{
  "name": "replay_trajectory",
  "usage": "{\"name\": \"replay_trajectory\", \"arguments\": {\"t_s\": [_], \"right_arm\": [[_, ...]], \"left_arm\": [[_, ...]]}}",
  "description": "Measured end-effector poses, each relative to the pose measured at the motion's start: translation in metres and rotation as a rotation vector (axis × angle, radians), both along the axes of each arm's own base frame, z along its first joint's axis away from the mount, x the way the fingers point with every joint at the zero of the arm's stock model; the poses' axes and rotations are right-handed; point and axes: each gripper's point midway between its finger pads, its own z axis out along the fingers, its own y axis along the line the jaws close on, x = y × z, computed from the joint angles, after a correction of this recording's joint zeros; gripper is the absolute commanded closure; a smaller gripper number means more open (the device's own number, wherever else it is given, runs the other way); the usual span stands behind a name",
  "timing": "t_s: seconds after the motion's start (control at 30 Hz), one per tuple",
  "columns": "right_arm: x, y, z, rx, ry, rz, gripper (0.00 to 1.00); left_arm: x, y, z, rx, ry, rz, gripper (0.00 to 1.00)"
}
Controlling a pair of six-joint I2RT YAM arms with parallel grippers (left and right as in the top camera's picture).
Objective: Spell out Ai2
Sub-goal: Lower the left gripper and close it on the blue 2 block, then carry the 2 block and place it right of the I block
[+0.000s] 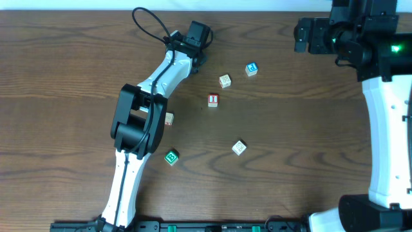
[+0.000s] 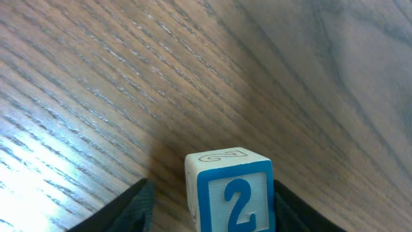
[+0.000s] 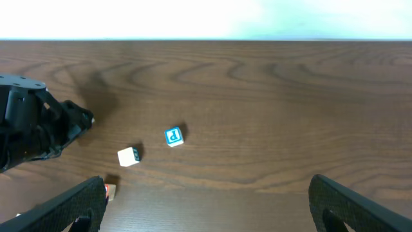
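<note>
A white block with a blue "2" (image 2: 235, 193) stands on the wood table between the fingers of my left gripper (image 2: 212, 209). The right finger touches it and a gap shows at the left finger, so the gripper is open. In the overhead view this gripper (image 1: 199, 57) is at the back centre-left and hides the block. A red "I" block (image 1: 213, 100), a tan-faced block (image 1: 224, 80) and a blue-faced block (image 1: 252, 68) lie to its right. My right gripper (image 3: 212, 212) is open wide and empty, high at the back right (image 1: 306, 35).
A white block (image 1: 239, 147) and a green block (image 1: 171, 157) lie nearer the front. A small block (image 1: 169, 118) sits against the left arm's elbow. The right wrist view shows the blue block (image 3: 174, 136), a white block (image 3: 129, 156) and the left arm (image 3: 32, 132).
</note>
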Motion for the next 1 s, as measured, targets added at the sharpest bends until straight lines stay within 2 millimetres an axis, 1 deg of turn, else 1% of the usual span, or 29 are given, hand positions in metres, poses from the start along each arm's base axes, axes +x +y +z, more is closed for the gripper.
{"name": "replay_trajectory", "arguments": {"t_s": [0.13, 0.4, 0.57, 0.73, 1.0], "right_arm": [[0.0000, 0.0000, 0.0000, 0.000, 0.000, 0.000, 0.01], [0.0000, 0.0000, 0.0000, 0.000, 0.000, 0.000, 0.01], [0.0000, 0.0000, 0.0000, 0.000, 0.000, 0.000, 0.01], [0.0000, 0.0000, 0.0000, 0.000, 0.000, 0.000, 0.01], [0.0006, 0.0009, -0.0003, 0.004, 0.000, 0.003, 0.01]], "left_arm": [[-0.0001, -0.0019, -0.0007, -0.007, 0.002, -0.004, 0.51], [-0.0003, -0.0035, -0.0016, -0.014, 0.005, -0.009, 0.59], [-0.0006, -0.0039, -0.0019, -0.016, 0.007, -0.012, 0.60], [-0.0014, -0.0035, -0.0015, -0.003, 0.012, -0.030, 0.65], [-0.0063, 0.0015, -0.0023, 0.067, 0.048, -0.097, 0.66]]}}
